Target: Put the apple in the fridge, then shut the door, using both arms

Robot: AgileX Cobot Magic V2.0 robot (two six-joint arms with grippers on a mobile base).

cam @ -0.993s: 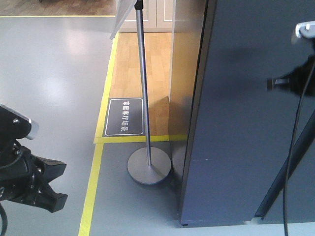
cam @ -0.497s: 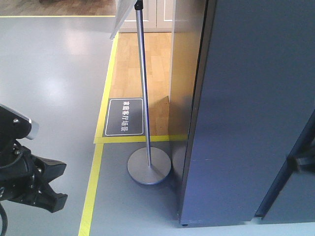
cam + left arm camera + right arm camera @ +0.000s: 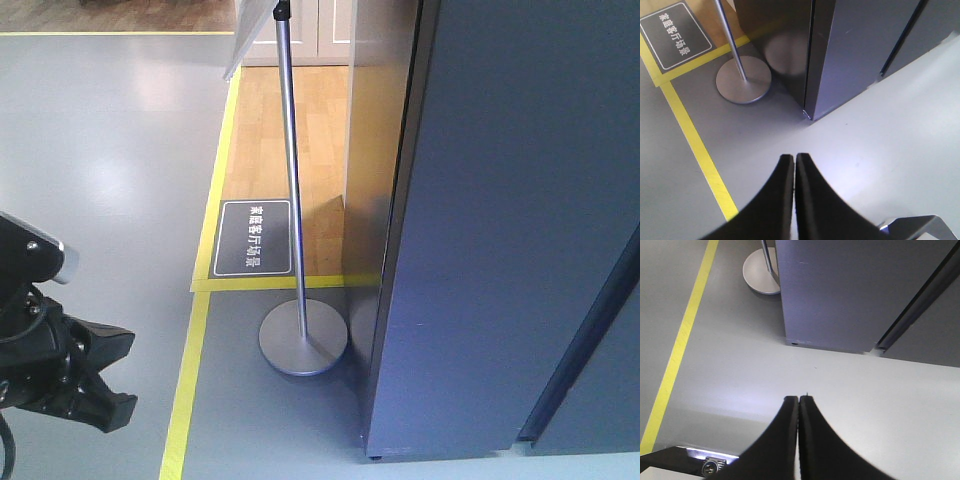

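The dark grey fridge stands at the right, and its door is shut flat against it. The fridge also shows in the left wrist view and the right wrist view. A dark seam runs down its front near the right edge. The apple is out of view. My left gripper hangs low at the left, well clear of the fridge; in its wrist view the jaws are shut and empty above the floor. My right gripper is shut and empty over the floor in front of the fridge.
A sign stand with a metal pole and round base stands just left of the fridge. Yellow floor tape runs along the grey floor. A dark floor sign lies on the wooden floor behind.
The right arm, seen in front of the fridge door a second ago, has dropped down and left the front view. The left arm has not moved.
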